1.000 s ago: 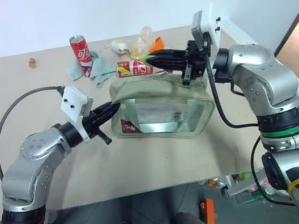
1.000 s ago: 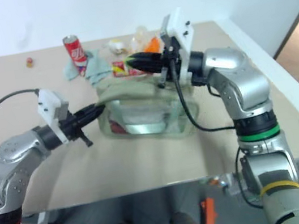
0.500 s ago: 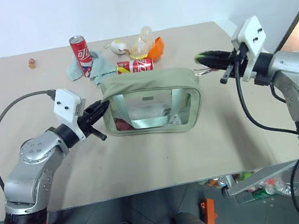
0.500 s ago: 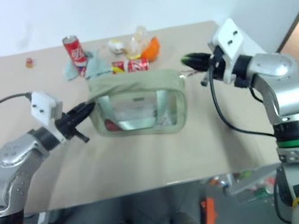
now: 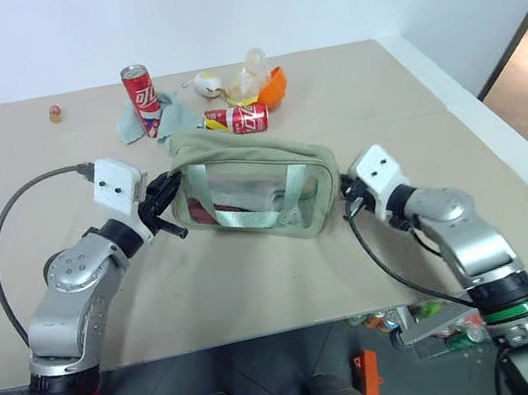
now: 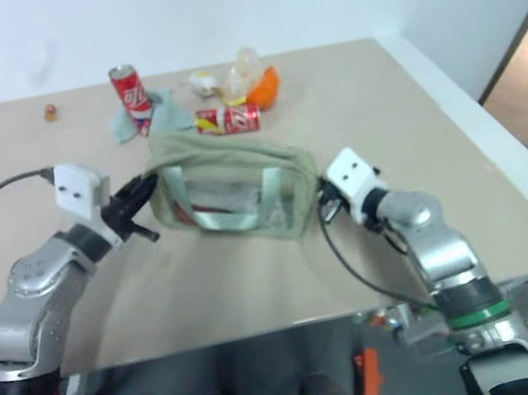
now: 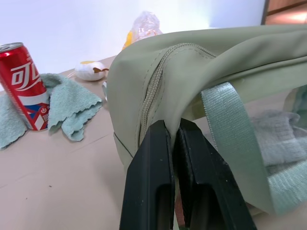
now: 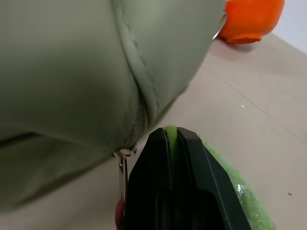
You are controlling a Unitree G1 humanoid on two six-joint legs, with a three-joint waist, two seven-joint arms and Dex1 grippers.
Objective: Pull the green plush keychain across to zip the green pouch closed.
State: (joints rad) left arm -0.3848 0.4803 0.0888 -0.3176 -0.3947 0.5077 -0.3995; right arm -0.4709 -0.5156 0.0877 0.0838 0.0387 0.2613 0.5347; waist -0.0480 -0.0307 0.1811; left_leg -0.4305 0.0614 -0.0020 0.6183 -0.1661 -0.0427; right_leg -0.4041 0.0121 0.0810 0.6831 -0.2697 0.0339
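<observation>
Table (image 5: pixel 259 289) is carrying everything, tan top, white wall behind.

Pouch (image 5: pixel 252 184) is sitting mid-table, long side facing the camera, clear side panel showing items inside, pale strap (image 5: pixel 247 216) looping down the front. The zipper along the top is looking closed in both wrist views. The pouch is tilting a bit, left end nearer the far edge.

Left gripper (image 5: pixel 163 189) is clamping the pouch's left end: in the left wrist view the two black fingers (image 7: pixel 148 182) are pressing together on the fabric just under the zipper end, jaws clenched on the pouch.

Right gripper (image 5: pixel 348 196) is sitting low at the pouch's right end, pointing in at it. In the right wrist view its fingers (image 8: pixel 153 182) are squeezing the keychain (image 8: pixel 240 201); lime fuzz is showing between them and bulging out to one side. A small metal ring (image 8: pixel 124 152) at the pouch's end seam is linking to a metal clip running down beside the fingers. The keychain is therefore right at the pouch's right end, held in the right gripper, just above the table.

Behind the pouch: teal cloth (image 5: pixel 145 124) with a red can (image 5: pixel 139 88) standing upright on it, a second can (image 5: pixel 237 119) lying on its side just past the pouch's far edge, an orange bowl (image 5: pixel 274 86) tipped on its side, a crumpled clear bag (image 5: pixel 248 73) beside it, a small white item (image 5: pixel 210 85), and a tiny round thing (image 5: pixel 56 113) well off toward the far left.
</observation>
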